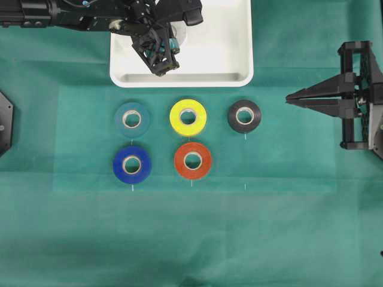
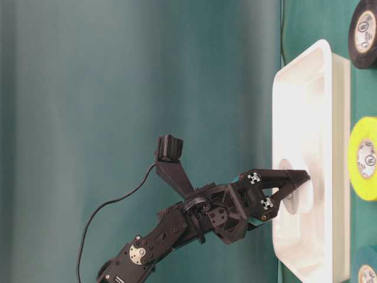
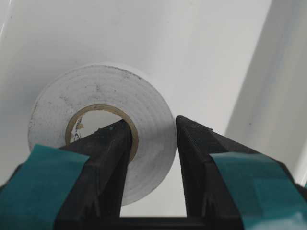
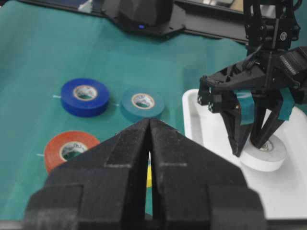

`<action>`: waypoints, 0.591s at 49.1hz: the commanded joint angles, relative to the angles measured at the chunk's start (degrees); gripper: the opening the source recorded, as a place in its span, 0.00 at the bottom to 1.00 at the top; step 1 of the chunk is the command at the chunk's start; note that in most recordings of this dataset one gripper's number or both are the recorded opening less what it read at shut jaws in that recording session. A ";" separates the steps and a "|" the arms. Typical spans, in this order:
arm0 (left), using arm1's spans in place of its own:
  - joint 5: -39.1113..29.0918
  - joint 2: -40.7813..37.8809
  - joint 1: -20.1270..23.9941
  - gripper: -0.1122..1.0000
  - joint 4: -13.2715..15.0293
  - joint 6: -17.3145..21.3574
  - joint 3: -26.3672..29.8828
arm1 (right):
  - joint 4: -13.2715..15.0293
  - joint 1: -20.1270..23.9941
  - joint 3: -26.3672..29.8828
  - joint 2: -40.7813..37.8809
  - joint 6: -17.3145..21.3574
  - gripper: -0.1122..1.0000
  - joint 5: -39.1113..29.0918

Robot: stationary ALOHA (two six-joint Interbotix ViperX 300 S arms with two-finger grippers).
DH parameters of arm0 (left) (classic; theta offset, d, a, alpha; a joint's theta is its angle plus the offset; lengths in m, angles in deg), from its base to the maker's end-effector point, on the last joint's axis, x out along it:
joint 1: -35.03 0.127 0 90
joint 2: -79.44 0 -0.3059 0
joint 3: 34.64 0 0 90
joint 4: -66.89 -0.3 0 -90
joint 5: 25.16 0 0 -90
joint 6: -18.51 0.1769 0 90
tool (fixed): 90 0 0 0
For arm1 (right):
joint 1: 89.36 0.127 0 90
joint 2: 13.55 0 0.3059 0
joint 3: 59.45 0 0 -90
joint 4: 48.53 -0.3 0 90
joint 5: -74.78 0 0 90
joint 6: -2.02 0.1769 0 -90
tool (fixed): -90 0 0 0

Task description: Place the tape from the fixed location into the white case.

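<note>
The tape (image 3: 144, 110) is a white roll with a pale core. It lies flat on the floor of the white case (image 1: 221, 60), in the case's left half. My left gripper (image 3: 152, 125) reaches down into the case and is shut on the roll's wall, one finger inside the core and the other against the outer face. In the right wrist view the tape (image 4: 268, 153) sits under the left gripper (image 4: 252, 143). My right gripper (image 1: 287, 97) hangs at the far right of the table, shut and holding nothing, well away from the case.
Five other rolls lie on the green cloth in front of the case: teal (image 1: 132, 118), yellow (image 1: 188, 116), black (image 1: 244, 116), blue (image 1: 131, 164) and orange-red (image 1: 192, 160). The case's raised rim (image 2: 312, 118) surrounds the left gripper.
</note>
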 commanded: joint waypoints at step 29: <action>-0.18 1.05 0.09 0.92 0.09 -0.18 2.02 | 0.09 0.00 1.58 -0.09 -0.18 0.10 0.53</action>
